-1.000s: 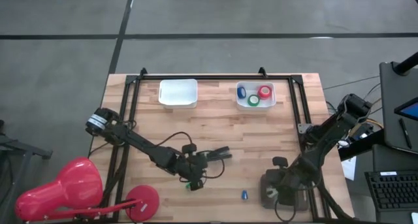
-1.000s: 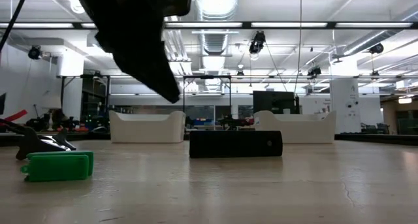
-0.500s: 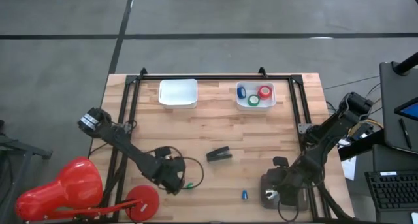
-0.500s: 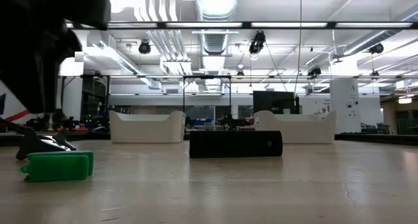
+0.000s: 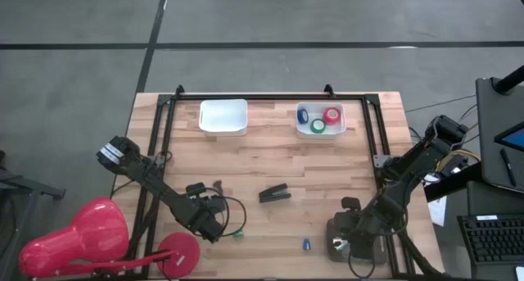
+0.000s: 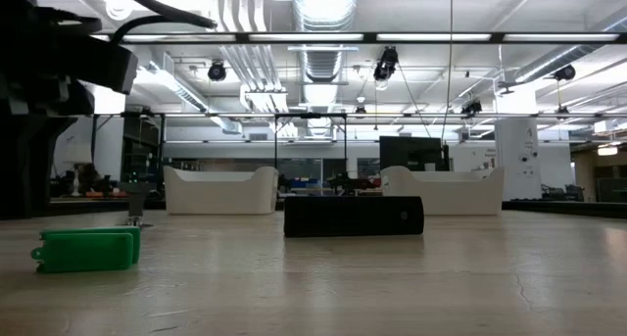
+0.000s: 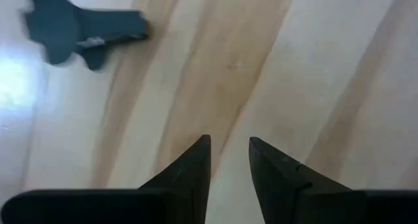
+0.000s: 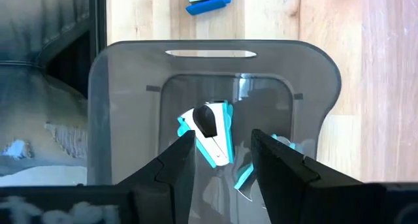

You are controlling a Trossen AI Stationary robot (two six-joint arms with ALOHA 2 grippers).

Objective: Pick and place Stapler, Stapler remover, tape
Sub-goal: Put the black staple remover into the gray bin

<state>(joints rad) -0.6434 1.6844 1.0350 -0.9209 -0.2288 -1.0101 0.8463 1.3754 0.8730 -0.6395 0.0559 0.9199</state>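
While my left gripper (image 7: pixel 228 160) hangs over bare wood near the table's left front, fingers slightly parted and holding nothing, the stapler (image 5: pixel 275 193) lies mid-table. My right gripper (image 8: pixel 222 160), parted and empty, hovers over the grey bin (image 8: pixel 117 80).

Even, bright overhead light across table (image 5: pixel 270 162) in high view; shadows short and soft. Low view: ceiling lamps (image 6: pixel 323 3) blown out to white glare, dark arm silhouette (image 6: pixel 44 91) backlit at frame edge, near wood slightly soft. Left wrist view: strong white glare patch on wood (image 7: pixel 16 87) (dark object (image 7: pixel 75 34) beside it blurred), pincer tips sharp. Right wrist view crisp; reflections on translucent grey container (image 8: pixel 215 87).
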